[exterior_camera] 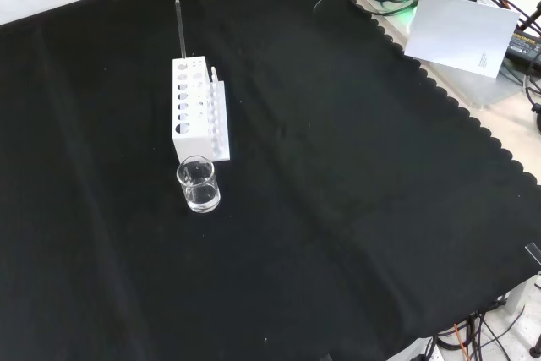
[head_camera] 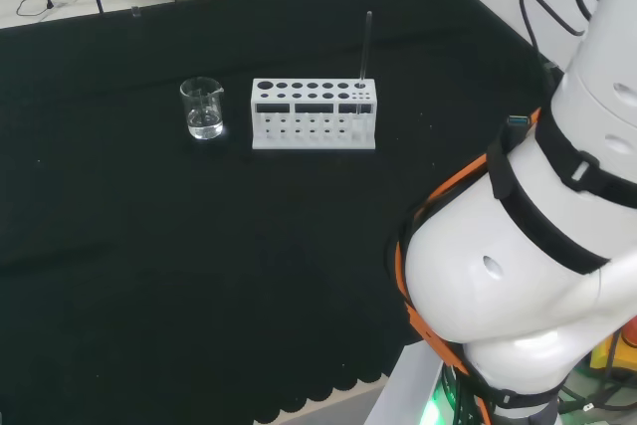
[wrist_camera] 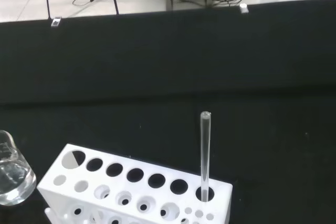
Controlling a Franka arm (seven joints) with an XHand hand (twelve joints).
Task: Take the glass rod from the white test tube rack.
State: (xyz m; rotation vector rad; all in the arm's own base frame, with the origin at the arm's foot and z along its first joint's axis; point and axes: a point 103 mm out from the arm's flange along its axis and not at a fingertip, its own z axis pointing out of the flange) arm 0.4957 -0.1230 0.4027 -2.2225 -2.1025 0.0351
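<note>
A white test tube rack point(head_camera: 314, 113) stands on the black cloth in the head view, with rows of round holes on top. The glass rod point(head_camera: 365, 47) stands upright in a hole at the rack's right end there. In the front view the rack point(exterior_camera: 196, 109) runs away from the camera and the rod point(exterior_camera: 180, 30) rises from its far end. The wrist view has the rack point(wrist_camera: 137, 190) close by, with the rod point(wrist_camera: 205, 153) in its end hole.
A small clear glass beaker point(head_camera: 203, 108) holding some clear liquid stands just left of the rack in the head view, and just in front of the rack as the beaker point(exterior_camera: 199, 184) in the front view. The arm's white links point(head_camera: 528, 236) stand at the head view's right.
</note>
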